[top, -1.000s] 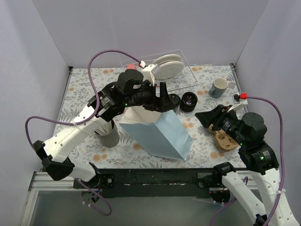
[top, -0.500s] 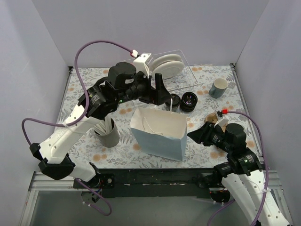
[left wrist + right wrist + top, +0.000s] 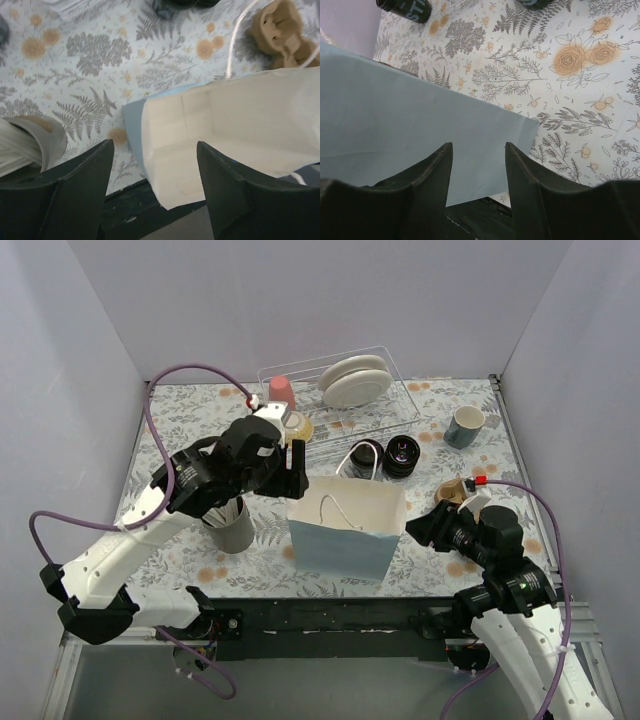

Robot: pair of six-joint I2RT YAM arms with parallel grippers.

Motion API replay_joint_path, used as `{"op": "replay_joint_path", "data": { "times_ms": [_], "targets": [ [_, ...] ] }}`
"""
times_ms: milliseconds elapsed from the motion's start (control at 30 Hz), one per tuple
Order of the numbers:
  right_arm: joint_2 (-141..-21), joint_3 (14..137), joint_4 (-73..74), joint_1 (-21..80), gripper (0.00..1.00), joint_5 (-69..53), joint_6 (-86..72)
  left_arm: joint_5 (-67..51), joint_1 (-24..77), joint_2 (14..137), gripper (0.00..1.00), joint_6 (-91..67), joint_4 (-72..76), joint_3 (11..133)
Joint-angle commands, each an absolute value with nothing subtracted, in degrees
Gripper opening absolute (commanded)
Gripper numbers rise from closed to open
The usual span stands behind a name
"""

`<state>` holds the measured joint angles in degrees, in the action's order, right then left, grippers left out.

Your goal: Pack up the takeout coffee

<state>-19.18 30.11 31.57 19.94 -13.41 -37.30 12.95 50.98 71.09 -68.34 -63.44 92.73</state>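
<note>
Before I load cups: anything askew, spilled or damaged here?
Nothing spilled or damaged. The blue bag stands upright and open. One oddity: its rear white handle flops backward toward the black cups, where it might snag.

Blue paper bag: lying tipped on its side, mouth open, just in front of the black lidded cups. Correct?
No. The light blue paper bag stands upright, not on its side. Its mouth is open, and it is just in front of the small black lidded disposable cups. The top external view shows it.
</note>
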Motion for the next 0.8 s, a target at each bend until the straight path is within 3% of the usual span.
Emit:
{"op": "replay_joint_path", "data": {
  "times_ms": [0,167,300,400,533,567,767],
  "targets": [
    [-19.60,32.43,32.60,19.95,0.54,-10.90,-34.72,15.64,50.98,67.86,0.66,-71.01,-66.71,87.81],
    [-20.12,36.20,35.59,19.95,0.55,-7.65,-32.26,14.24,50.98,65.04,0.61,-70.75,-62.94,81.22],
    [-20.92,39.11,37.44,19.95,0.56,-5.02,-30.15,13.89,50.98,64.60,0.49,-70.40,-58.72,79.10],
    [-22.14,41.39,38.41,19.95,0.57,-0.37,-28.22,13.36,51.06,64.77,0.35,-70.22,-56.70,78.14],
    [-26.61,43.94,38.58,19.86,0.61,5.79,-24.01,15.20,51.06,64.16,0.03,-71.45,-56.16,77.26],
    [-27.59,45.08,38.50,19.95,0.62,7.28,-23.56,16.60,51.06,63.81,0.00,-72.67,-56.25,76.99],
    [-35.23,47.02,37.70,19.95,0.70,22.74,-21.45,21.18,50.98,59.86,0.00,-79.00,-53.88,76.03]
  ]
}}
